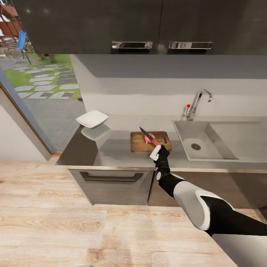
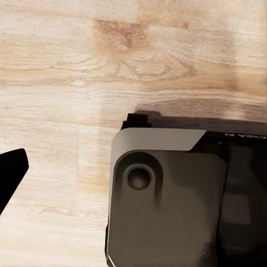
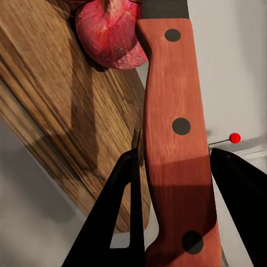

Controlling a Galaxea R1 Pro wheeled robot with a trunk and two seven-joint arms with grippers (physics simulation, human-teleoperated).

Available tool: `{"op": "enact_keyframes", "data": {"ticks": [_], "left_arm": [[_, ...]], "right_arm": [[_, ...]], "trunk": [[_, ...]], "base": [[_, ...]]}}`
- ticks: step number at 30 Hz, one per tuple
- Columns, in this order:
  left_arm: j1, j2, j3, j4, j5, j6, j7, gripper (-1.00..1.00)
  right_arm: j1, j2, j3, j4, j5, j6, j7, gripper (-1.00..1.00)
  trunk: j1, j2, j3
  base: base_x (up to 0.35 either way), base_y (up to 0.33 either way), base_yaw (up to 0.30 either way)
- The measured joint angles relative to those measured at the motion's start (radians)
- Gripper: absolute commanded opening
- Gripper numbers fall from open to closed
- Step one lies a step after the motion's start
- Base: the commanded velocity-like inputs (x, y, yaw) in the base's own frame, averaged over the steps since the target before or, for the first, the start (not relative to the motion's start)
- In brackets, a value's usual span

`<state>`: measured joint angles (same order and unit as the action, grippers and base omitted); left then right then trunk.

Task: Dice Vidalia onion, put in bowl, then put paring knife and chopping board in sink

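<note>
The countertop (image 1: 111,148) carries the chopping board (image 1: 142,145), and the whole onion (image 1: 149,138) is out of the sink (image 1: 207,142). The right gripper (image 3: 172,167) clamps the knife (image 3: 178,128) over it; dicing, bowl (image 1: 92,119) and cleanup remain.

Wooden chopping board (image 1: 145,144), glossy metallic countertop (image 1: 111,150), steel sink (image 1: 218,142), wood-handled paring knife (image 3: 177,139)
</note>
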<state>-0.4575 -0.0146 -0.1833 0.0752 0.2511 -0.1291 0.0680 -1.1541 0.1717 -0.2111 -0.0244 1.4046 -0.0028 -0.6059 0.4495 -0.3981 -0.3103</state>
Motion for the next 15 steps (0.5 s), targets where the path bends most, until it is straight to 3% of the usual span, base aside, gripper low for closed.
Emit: {"op": "enact_keyframes", "data": {"ticks": [15], "left_arm": [[0.000,0.000,0.000,0.000,0.000,0.000,0.000,1.00]], "right_arm": [[0.000,0.000,-0.001,-0.007,-0.002,0.000,-0.002,-1.00]], "trunk": [[0.000,0.000,0.000]], "base": [[0.000,0.000,0.000]]}}
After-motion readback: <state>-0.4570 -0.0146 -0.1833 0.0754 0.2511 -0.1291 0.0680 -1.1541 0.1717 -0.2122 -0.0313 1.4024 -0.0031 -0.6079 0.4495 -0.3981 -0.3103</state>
